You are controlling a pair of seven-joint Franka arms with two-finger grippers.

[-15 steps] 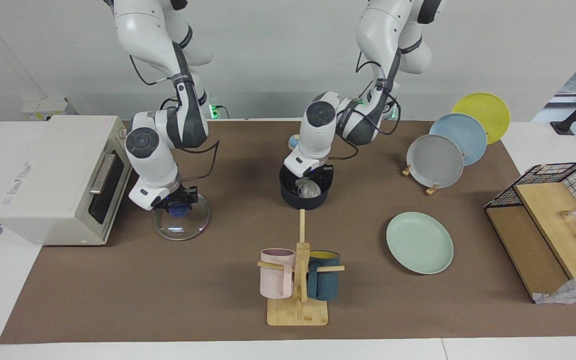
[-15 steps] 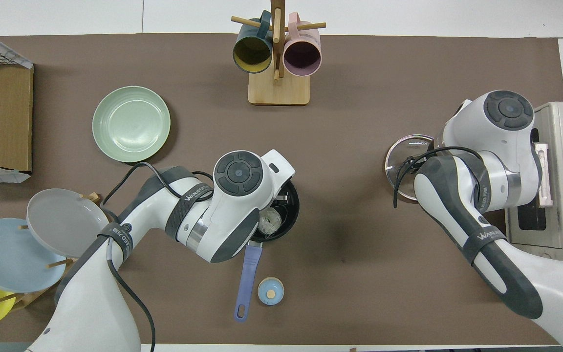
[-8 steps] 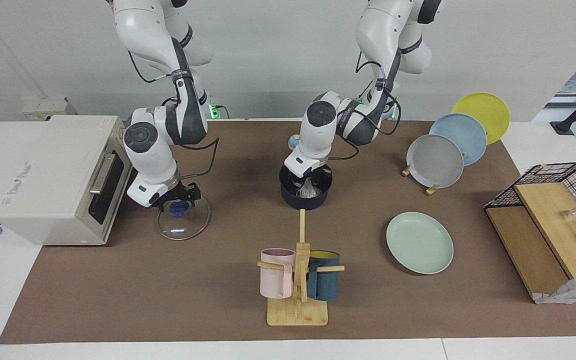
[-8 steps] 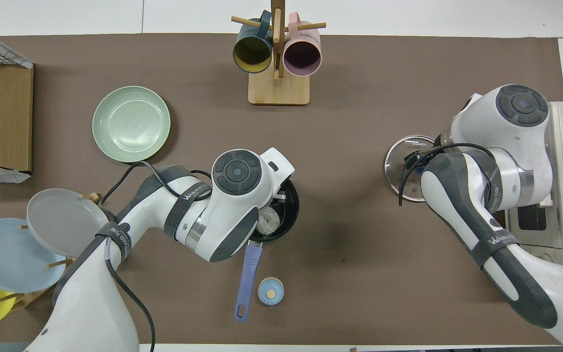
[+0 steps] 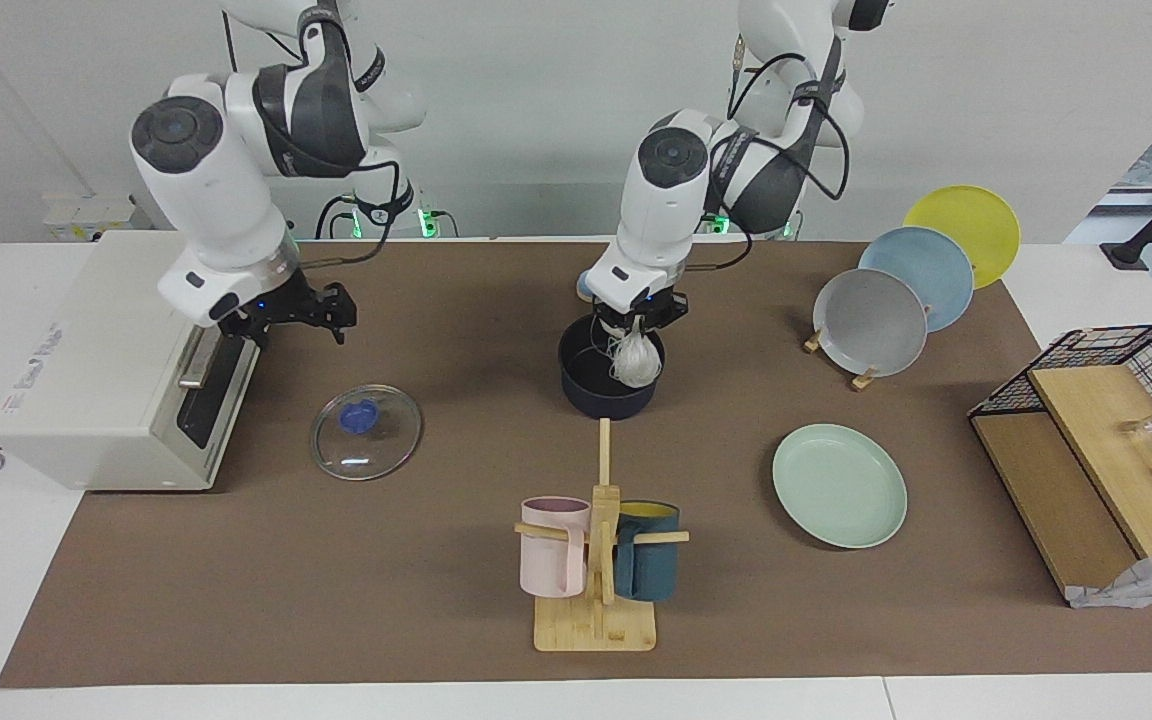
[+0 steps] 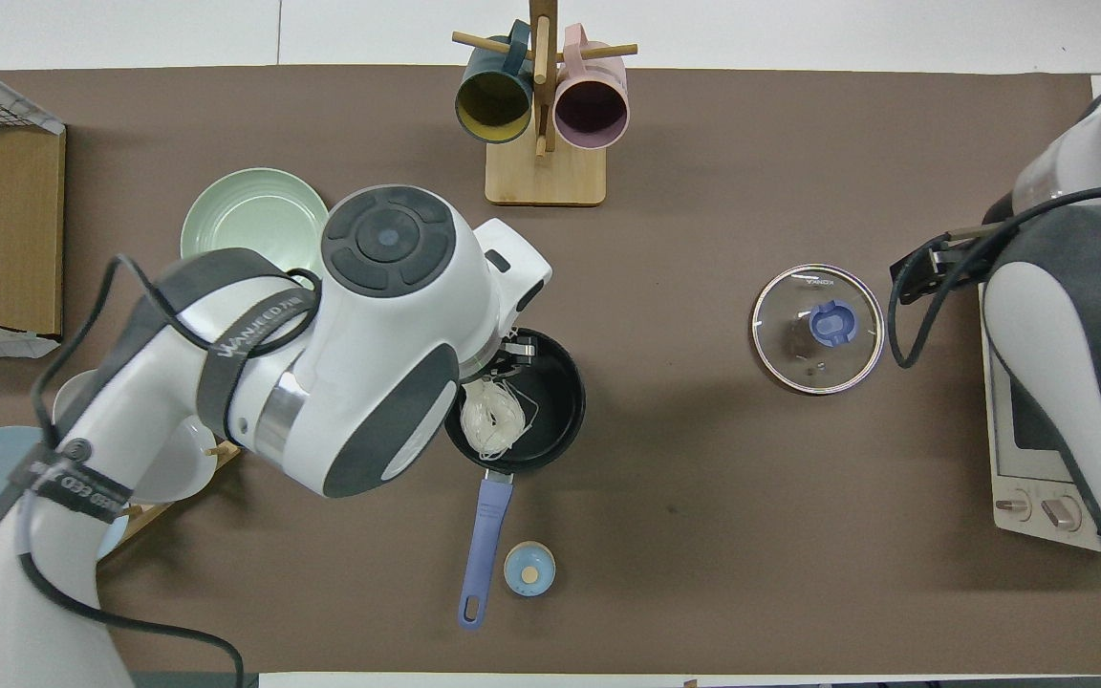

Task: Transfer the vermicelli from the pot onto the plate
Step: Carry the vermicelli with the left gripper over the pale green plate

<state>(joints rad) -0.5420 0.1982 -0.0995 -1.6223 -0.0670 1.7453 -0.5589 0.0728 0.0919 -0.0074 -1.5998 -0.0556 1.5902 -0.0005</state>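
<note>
Opposed high views, shared table (image 5: 336, 600)

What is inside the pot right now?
Little can be seen in the pot: dark bare interior on its exposed part. A vermicelli clump hangs from the left hand above the opening; that clump and the arm cover part of the bottom, so any second clump cannot be confirmed.

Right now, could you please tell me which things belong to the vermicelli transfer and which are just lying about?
In the job:
vermicelli, held by the left end effector
pot
mint-green plate

Lying about:
glass lid
mug rack
toaster oven
grey plate
</note>
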